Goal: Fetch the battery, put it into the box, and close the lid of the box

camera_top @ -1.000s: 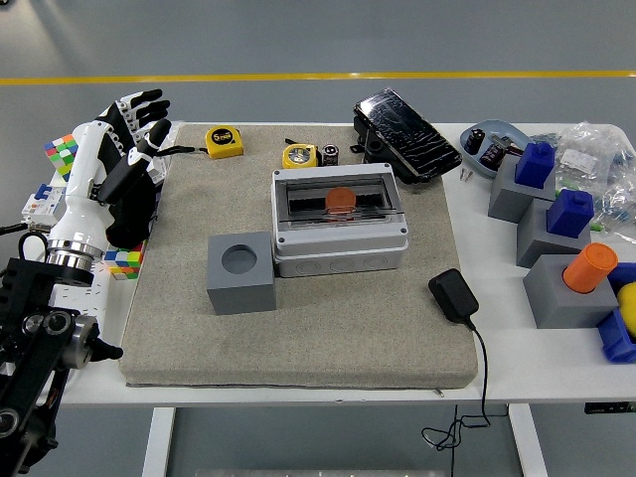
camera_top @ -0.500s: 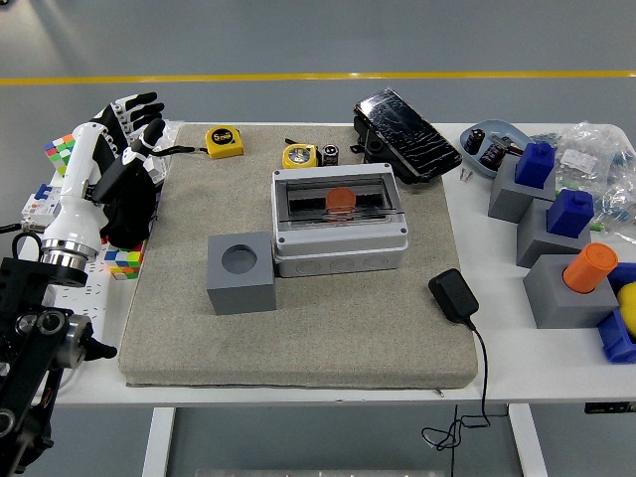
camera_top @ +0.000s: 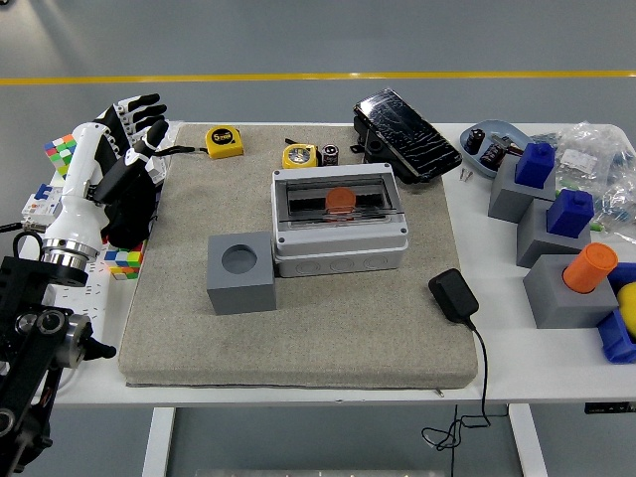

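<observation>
The box (camera_top: 340, 222) sits mid-surface, lid seemingly shut, an orange disc visible inside. The battery (camera_top: 330, 154) lies near the far edge, not yet fetched. The left hand (camera_top: 124, 149) hovers at the left edge, fingers spread, empty.

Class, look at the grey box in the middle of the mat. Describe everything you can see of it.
The box is a light grey plastic case, rectangular, lying flat on the mat. Its top has a dark transparent window, closed as far as can be told. An orange round thing shows at the window. A grey cube with a round hole stands against its front left corner.
</observation>
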Controlling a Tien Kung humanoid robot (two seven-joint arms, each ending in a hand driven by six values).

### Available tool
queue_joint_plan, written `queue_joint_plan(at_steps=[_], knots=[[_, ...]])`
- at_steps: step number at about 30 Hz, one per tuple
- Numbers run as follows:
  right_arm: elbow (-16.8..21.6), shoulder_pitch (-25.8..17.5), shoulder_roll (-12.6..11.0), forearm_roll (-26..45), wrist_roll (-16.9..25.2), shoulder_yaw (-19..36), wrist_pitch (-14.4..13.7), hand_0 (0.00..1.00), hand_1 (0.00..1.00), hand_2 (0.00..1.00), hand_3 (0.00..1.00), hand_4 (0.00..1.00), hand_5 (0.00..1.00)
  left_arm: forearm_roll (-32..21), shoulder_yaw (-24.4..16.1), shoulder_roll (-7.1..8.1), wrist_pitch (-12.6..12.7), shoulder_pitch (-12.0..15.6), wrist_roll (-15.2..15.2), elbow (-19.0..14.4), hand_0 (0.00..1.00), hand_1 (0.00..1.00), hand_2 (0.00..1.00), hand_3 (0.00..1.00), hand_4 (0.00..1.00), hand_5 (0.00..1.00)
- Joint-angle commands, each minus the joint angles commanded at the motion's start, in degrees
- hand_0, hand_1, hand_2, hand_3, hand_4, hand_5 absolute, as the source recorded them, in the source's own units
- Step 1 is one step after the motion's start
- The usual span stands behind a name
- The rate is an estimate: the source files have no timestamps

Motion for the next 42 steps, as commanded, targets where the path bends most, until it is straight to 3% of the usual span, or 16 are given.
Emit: queue_joint_plan(at_steps=[42], knots=[[0.00,-0.01,0.15,0.51,0.00,0.50,-0.17,0.642,0.663,0.672,0.576,0.970,0.581,0.46,-0.51,-0.54,-0.54,0.12,1.00,0.06,0.650,0.771,0.762,0.766,0.998,0.671]])
